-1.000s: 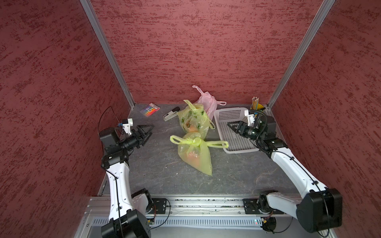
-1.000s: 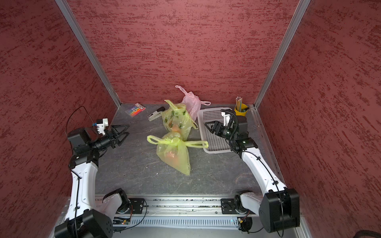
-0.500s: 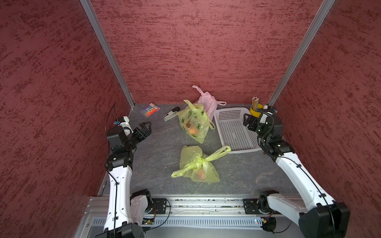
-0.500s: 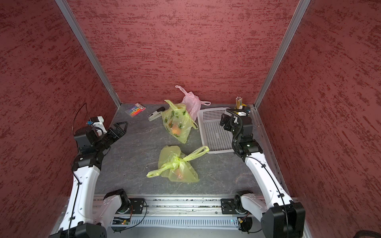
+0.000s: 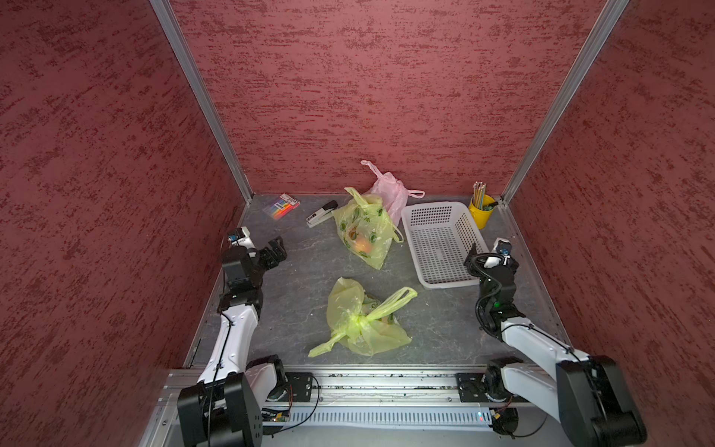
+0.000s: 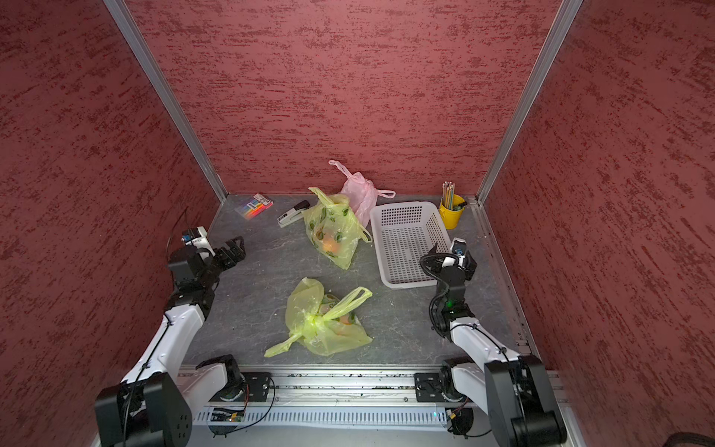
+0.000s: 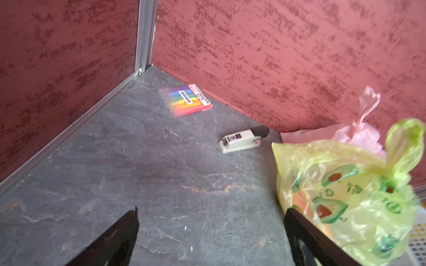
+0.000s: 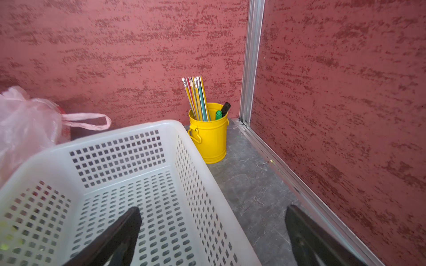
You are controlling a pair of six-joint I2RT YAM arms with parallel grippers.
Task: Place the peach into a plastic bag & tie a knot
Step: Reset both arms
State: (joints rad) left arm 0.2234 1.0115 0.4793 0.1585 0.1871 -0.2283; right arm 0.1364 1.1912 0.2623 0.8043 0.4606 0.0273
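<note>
1. Reference: clock positions are read on the table (image 5: 294, 309) as it appears in both top views. 12 o'clock is the back wall and 6 o'clock is the front rail.
2. Task item: the knotted yellow-green bag (image 5: 363, 329) (image 6: 325, 329) lies on its side at 6 o'clock, near the front rail. The knot (image 5: 358, 321) sits at mid-body. One handle loop points to 2 o'clock and one tail points to 8 o'clock.
3. Peach (image 6: 342, 320): an orange shape shows through the plastic just beside the knot. Its outline is not clear.
4. Left gripper (image 5: 275, 249) (image 7: 211, 214): located at 9 o'clock, well apart from the knotted bag. The jaws stand wide apart with nothing between them.
5. Right gripper (image 8: 213, 208): located at 3 o'clock. The jaws stand wide apart with nothing between them. One finger hangs over the white basket (image 5: 449, 283) and the other over bare table.
6. Other items:
   - The second yellow-green bag (image 5: 363, 232) is at 12 o'clock, with an orange fruit inside.
   - The pink bag (image 5: 390, 189) is directly behind the second bag.
   - The white basket is at 2 o'clock.
   - The yellow cup (image 5: 479, 214) of pencils is in the 1 o'clock corner.
   - The stapler (image 5: 321, 218) and the colour pack (image 5: 281, 206) are toward 11 o'clock.
</note>
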